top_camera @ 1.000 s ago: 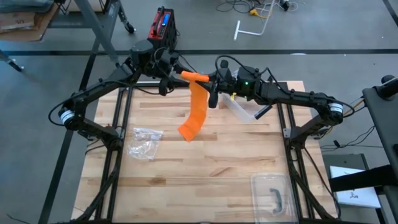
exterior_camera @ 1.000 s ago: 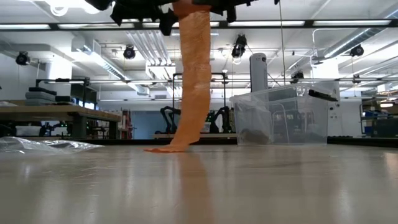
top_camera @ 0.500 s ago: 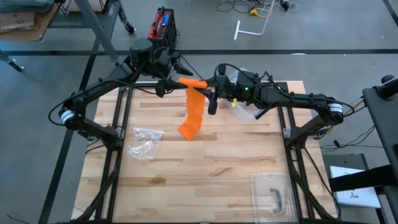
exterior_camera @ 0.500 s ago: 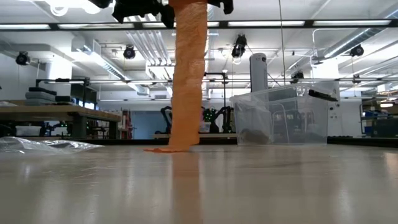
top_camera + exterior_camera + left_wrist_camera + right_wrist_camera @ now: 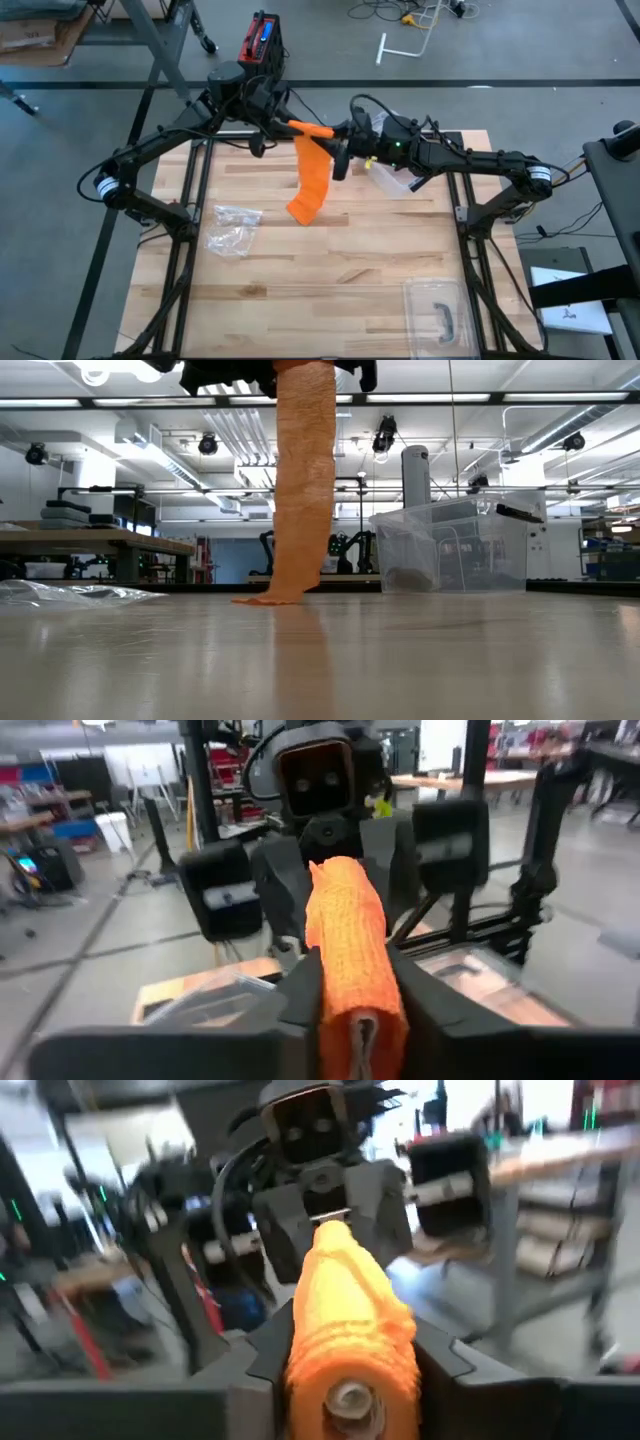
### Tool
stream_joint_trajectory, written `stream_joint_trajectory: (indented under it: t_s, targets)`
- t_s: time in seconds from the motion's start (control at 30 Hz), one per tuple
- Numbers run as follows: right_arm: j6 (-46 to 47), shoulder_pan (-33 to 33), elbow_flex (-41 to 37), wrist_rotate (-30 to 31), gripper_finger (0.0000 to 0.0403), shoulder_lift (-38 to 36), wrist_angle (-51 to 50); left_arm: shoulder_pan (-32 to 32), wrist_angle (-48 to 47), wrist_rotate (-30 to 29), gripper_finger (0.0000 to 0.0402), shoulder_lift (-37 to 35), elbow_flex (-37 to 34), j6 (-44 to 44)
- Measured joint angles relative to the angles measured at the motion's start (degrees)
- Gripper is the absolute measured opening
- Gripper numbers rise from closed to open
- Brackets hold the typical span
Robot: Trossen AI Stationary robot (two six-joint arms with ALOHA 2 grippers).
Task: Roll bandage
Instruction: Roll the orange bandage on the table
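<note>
my two arms meet high over the far part of the bench point(image 5: 330, 290), and the orange bandage point(image 5: 312, 180) is strung between them. my left tool point(image 5: 284, 124) is clamped on one end of the roll: in the left wrist view its dark fingers point(image 5: 300, 990) press against both sides of the orange cloth. my right tool point(image 5: 340, 135) grips the other end of the same roll, with the wound bandage and a small round core showing between its fingers point(image 5: 440, 1355) in the right wrist view. each wrist view looks along the roll straight at the other arm's camera housing. from the roll a long strip hangs down and slightly toward the left side, and its loose end lies folded on the wood near the middle of the bench; in the low view the strip drops from the tools to that flattened end. a crumpled clear bag point(image 5: 232, 226) lies on the left part of the bench, well apart from the strip. a clear bin point(image 5: 452, 546) stands under my right arm, and a clear lid point(image 5: 438, 312) lies at the near right corner.
</note>
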Motion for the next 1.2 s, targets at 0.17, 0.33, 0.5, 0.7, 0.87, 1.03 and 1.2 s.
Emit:
stream_joint_trajectory:
  t_s: [0.17,0.33,0.5,0.7,0.87,1.03,1.2]
  targets:
    - [19.2,0.0,0.0,0.5,0.0156,-0.1,0.2,0.0,-0.1,-0.3,0.0035,0.0,-0.1,8.4]
    - [28.1,0.0,0.0,0.5,0.0214,-0.3,0.4,0.0,0.0,-0.4,0.007,0.0,-0.1,13.6]
    - [32.0,-0.6,0.1,0.0,0.0255,-0.2,-0.2,-0.3,-0.1,-0.9,0.0083,0.0,-0.1,17.7]
    - [26.4,-1.6,0.1,0.0,0.0268,0.1,-1.6,-0.4,0.1,-1.3,0.0055,0.0,-0.1,17.9]
    - [25.2,-1.9,0.4,-0.4,0.0277,0.2,-1.6,-0.4,0.0,-0.8,0.0055,0.0,-0.1,17.9]
    - [32.7,-2.3,1.0,-1.0,0.0281,0.5,-1.8,-0.5,-0.4,-2.5,0.0062,0.0,-0.1,26.0]
    - [34.5,-2.2,1.0,-1.4,0.0265,0.7,-2.5,-0.5,-0.4,-3.4,0.0051,0.3,-0.1,31.2]
